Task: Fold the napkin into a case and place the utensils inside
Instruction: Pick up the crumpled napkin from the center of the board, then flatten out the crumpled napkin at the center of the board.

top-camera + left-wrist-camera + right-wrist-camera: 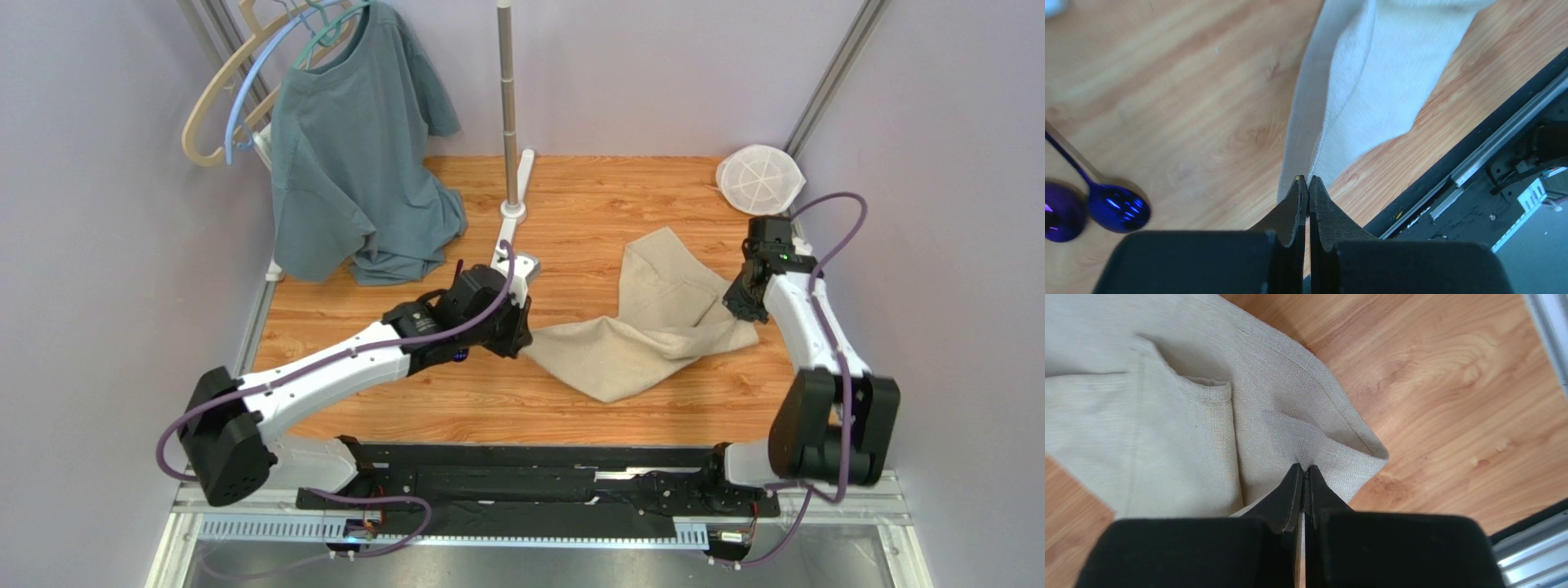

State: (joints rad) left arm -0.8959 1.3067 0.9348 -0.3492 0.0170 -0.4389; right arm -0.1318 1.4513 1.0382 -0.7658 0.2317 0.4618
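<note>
The beige napkin (650,321) lies loosely doubled and rumpled on the wooden table, right of centre; no case is in view. My left gripper (525,338) sits at the napkin's pointed left corner. In the left wrist view the left gripper (1308,179) is shut, with the edge of the napkin (1364,79) running into its tips. My right gripper (740,306) is at the cloth's right side. The right wrist view shows this gripper (1304,468) shut on a puckered pinch of the napkin (1168,416). Two utensils, purple-bowled spoons (1118,208), lie on the wood left of the left gripper.
A grey-green T-shirt (350,147) hangs from hangers at the back left. A metal pole (507,98) on a white stand rises at the back centre. A white mesh disc (761,178) lies in the back right corner. A black rail (552,472) runs along the near edge.
</note>
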